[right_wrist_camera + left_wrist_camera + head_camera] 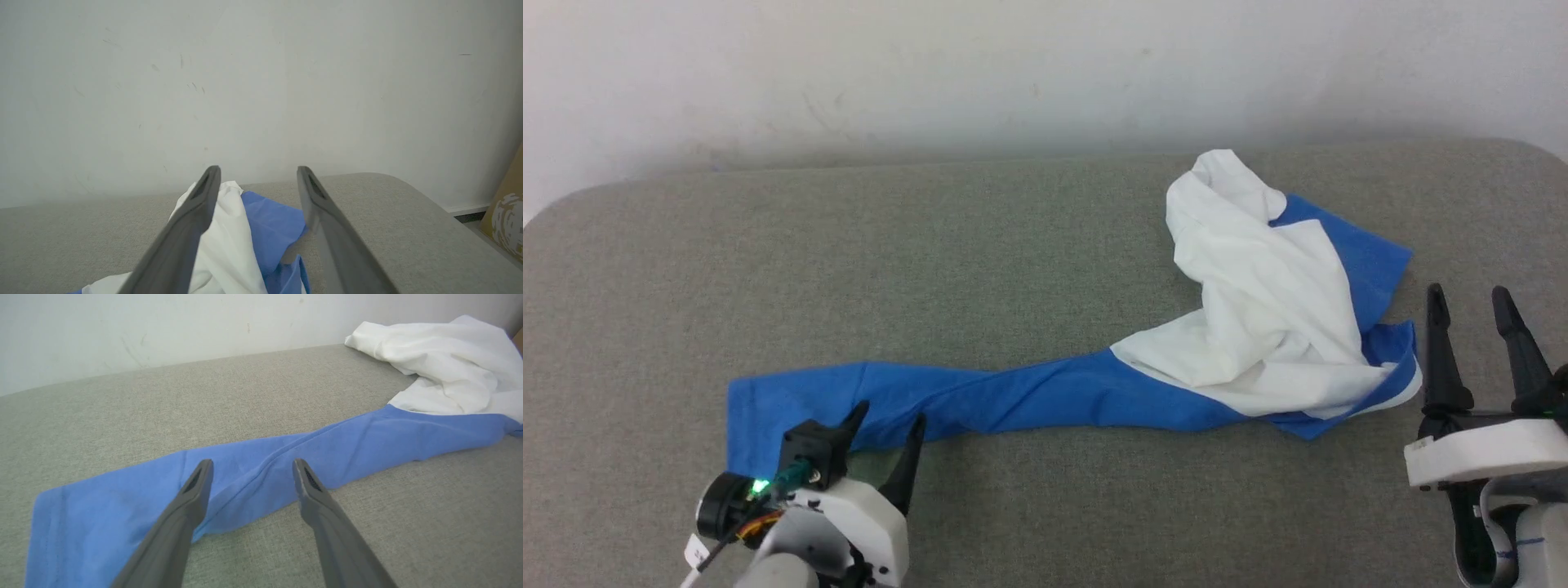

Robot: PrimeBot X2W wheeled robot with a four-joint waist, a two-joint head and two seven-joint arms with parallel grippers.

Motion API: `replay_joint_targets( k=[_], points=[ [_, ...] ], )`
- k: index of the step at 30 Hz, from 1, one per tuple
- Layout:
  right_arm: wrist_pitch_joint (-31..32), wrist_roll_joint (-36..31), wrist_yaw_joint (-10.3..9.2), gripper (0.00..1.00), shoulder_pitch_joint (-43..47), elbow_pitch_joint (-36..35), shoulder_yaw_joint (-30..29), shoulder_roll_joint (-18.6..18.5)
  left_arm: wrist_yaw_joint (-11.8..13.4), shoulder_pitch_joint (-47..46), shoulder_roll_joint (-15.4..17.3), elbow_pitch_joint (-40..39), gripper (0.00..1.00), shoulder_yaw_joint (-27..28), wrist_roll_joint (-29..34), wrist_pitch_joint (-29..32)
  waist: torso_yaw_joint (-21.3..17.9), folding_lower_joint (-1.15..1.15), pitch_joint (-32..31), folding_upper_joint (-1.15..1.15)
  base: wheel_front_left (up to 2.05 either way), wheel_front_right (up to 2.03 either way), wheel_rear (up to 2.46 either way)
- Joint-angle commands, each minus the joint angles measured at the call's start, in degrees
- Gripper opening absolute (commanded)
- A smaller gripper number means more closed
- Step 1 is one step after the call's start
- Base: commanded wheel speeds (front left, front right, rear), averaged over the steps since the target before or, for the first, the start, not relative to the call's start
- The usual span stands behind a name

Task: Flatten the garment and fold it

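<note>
The garment [1258, 327] lies crumpled on the grey padded table [1013, 245]: a white bunched body panel at the right, blue sides behind it, and a long twisted blue sleeve [980, 396] stretched out to the left. My left gripper [889, 415] hovers open at the near edge of that sleeve [253, 457], its fingers [196, 490] straddling a fold, nothing held. My right gripper [1470, 298] stands open just right of the white bundle, clear of the cloth. In the right wrist view the white and blue garment [261, 228] lies below and between the open fingers [200, 204].
A pale wall [1013, 73] runs along the table's far edge. The table's rounded right corner [392, 183] is near my right gripper, with a brown board [506, 208] on the floor beyond it. Bare grey surface spreads left and in front of the sleeve.
</note>
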Motion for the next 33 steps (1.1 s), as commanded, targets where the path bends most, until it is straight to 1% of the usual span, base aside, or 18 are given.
replay_joint_targets(
  k=[1, 4, 8, 11, 12, 13, 16, 20, 23, 26, 31, 33],
  points=[
    [0.69, -0.41, -0.12, 1.0, 0.99, -2.31, -0.5, 0.83, -0.46, -1.58, 1.78, 0.3, 1.0, -0.14, 0.01, 3.1, -1.02, 0.02, 1.41, 0.0, 0.0, 0.0, 0.0],
    [1.88, -0.95, -0.12, 1.0, 1.87, -4.37, -0.9, 1.6, -0.77, -2.41, 3.97, -0.08, 1.0, -1.02, -0.46, 9.27, -1.45, 0.02, 2.42, 0.0, 0.0, 0.0, 0.0],
    [2.38, -1.64, -0.12, 1.0, 2.09, -5.31, -1.01, 2.03, -1.02, -3.53, 5.89, -1.23, 1.0, -2.3, -1.29, 14.49, -1.57, 0.02, 3.87, 0.0, 0.0, 0.0, 0.0],
    [2.34, -1.64, -0.12, 1.0, 1.92, -5.15, -1.17, 2.2, -1.14, -4.12, 6.67, -1.16, 1.0, -3.2, -2.25, 17.64, -1.52, 0.02, 4.71, 0.0, 0.0, 0.0, 0.0],
    [2.29, -1.67, -0.12, 1.0, 1.85, -4.95, -1.15, 2.23, -1.2, -4.18, 6.96, -1.14, 0.4, -3.96, -2.7, 18.68, -1.51, 0.02, 4.86, 0.0, 0.0, 0.0, 0.0],
    [2.24, -1.76, -0.12, 1.0, 1.8, -4.7, -1.13, 2.26, -1.24, -4.2, 7.07, -1.45, 0.0, -4.55, -3.47, 19.23, -1.48, 0.02, 4.95, 0.0, 0.0, 0.0, 0.0],
    [1.97, -1.77, -0.12, 1.0, 1.84, -3.93, -1.37, 2.3, -1.31, -3.91, 7.5, -3.14, 0.0, -5.48, -5.12, 19.14, -1.11, 0.02, 4.54, 0.0, 0.0, 0.0, 0.0],
    [1.82, -1.56, -0.12, 1.0, 2.1, -2.73, -1.47, 2.31, -1.15, -2.54, 8.14, -5.55, 0.0, -5.14, -5.65, 17.43, -0.83, 0.02, 3.02, 0.0, 0.0, 0.0, 0.0],
    [1.7, -1.6, -0.12, 1.0, 2.58, -1.79, -1.84, 2.32, -0.12, -0.39, 8.49, -9.54, 0.0, -4.3, -5.68, 14.91, -0.22, 0.02, 0.83, 0.0, 0.0, 0.0, 0.0],
    [1.7, -1.76, -0.12, 1.0, 3.34, -1.13, -2.03, 2.32, 1.42, 2.23, 9.0, -14.51, 0.0, -3.32, -5.27, 12.63, 0.43, 0.02, -1.5, 0.0, 0.0, 0.0, 0.0],
    [1.83, -1.88, -0.12, 1.0, 4.16, -0.95, -1.54, 2.33, 3.75, 6.77, 10.84, -23.41, 0.0, -1.73, -4.13, 11.52, 0.79, 0.02, -4.21, 0.0, 0.0, 0.0, 0.0],
    [1.9, -1.81, -0.12, 1.0, 4.43, -1.04, -1.28, 2.33, 4.18, 7.33, 11.58, -26.37, 0.0, -1.22, -3.82, 11.72, 0.73, 0.02, -4.85, 0.0, 0.0, 0.0, 0.0]
  ],
)
